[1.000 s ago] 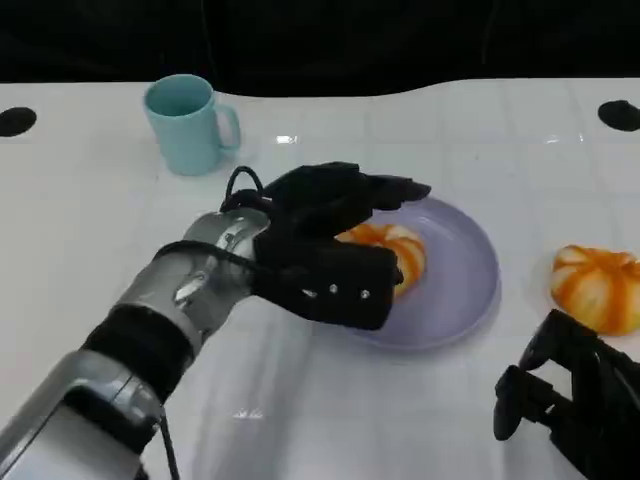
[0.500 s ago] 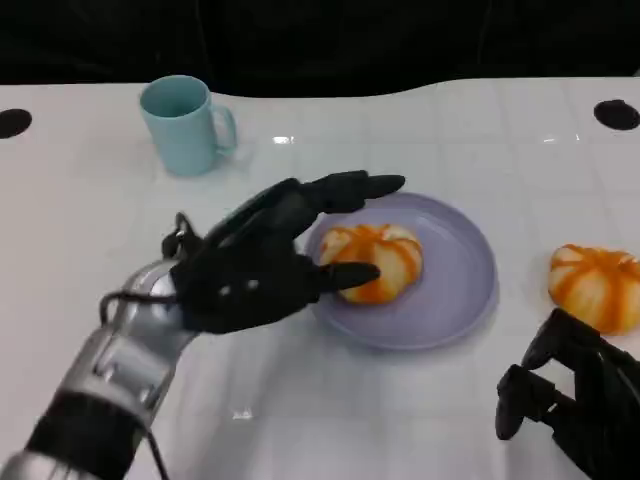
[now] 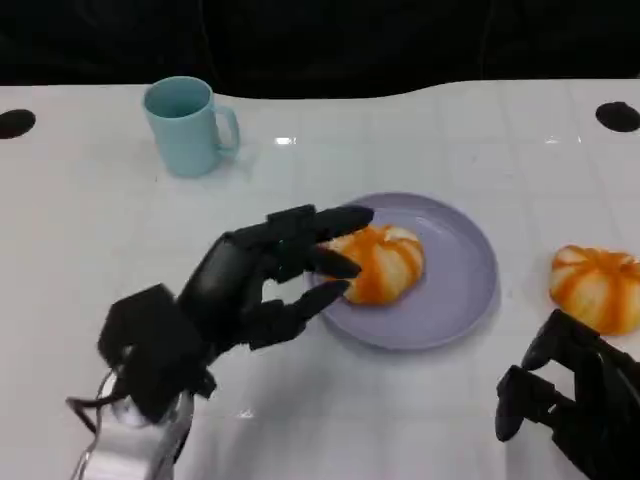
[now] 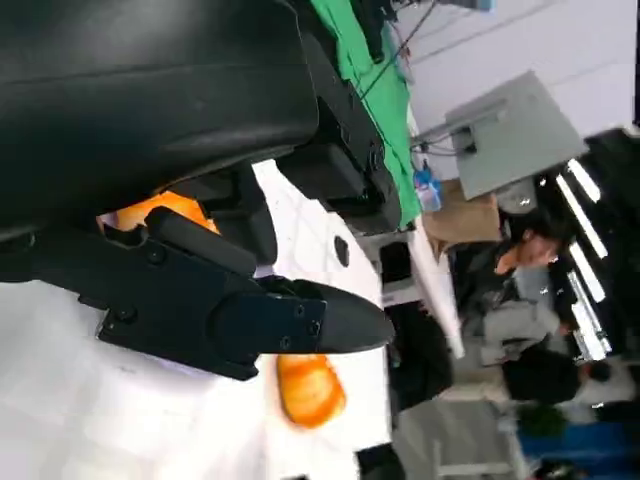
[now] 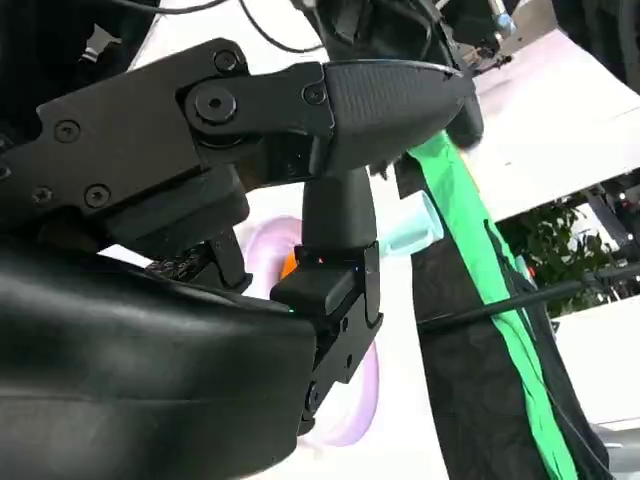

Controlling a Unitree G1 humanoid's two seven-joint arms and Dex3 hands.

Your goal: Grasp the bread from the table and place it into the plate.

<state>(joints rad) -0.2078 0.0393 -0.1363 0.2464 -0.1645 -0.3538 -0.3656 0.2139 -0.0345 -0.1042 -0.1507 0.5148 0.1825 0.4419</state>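
Two orange buns lie on the white table (image 3: pixel 90 250) in the head view. One bun (image 3: pixel 380 262) sits in the purple plate (image 3: pixel 455 290), toward its left side. The other bun (image 3: pixel 598 287) lies on the table right of the plate, apart from its rim. A pale blue mug (image 3: pixel 190 125) stands upright at the far left, handle to the right. The left hand (image 3: pixel 235 295) hangs at the near-left edge of the plate, fingers spread and reaching toward the plated bun; the upper fingertips (image 3: pixel 345 218) lie over its far-left edge, and whether they touch it cannot be told. It holds nothing. The right hand (image 3: pixel 575 405) sits at the near right, near side of the loose bun and apart from it, fingers curled in with nothing between them.

In the left wrist view, the left hand's black fingers (image 4: pixel 250 315) stand apart with nothing in them. Orange bun (image 4: pixel 160 208) peeks out behind them, and a second bun (image 4: pixel 310 390) lies farther off on the table. A person (image 4: pixel 525 300) is in the blurred background.

In the right wrist view, the right hand's fingers (image 5: pixel 330 100) cross the frame; past them show a sliver of plate (image 5: pixel 350 410) and the mug (image 5: pixel 410 232).
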